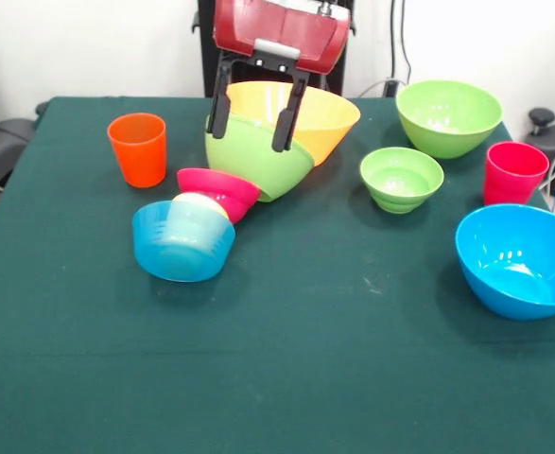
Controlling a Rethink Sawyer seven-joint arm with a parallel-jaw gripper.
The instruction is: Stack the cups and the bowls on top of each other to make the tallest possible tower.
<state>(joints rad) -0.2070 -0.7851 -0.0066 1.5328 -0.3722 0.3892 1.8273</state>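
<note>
In the front view, the gripper (256,115) hung from above at the far edge of the tabletop (286,378), a little left of the middle. Its two black fingers (219,102) stood apart and held nothing. Between and behind the jaws sat the big green bowl (258,156), tilted, with the wide orange bowl (305,113) nested in it. The jaws seemed to straddle the rim of the green bowl on its left part, but whether they touched it I cannot tell.

Just in front of this pair, toward the left, a small group lay on its side: the red bowl (218,192), the yellow cup (199,204) and the small blue bowl (182,241), one inside another, openings facing up and away from the near edge. Their long axis ran from the green bowl toward the near left. The orange cup (137,148) stood upright near the far left corner.

On the right side, well apart from the gripper, stood the second big green bowl (448,115), the small green bowl (402,178), the red cup (515,172) and the big blue bowl (520,258).

No tower stood yet. I judge the next move depends on the green bowl's rim, which lay directly under the open jaws.
</note>
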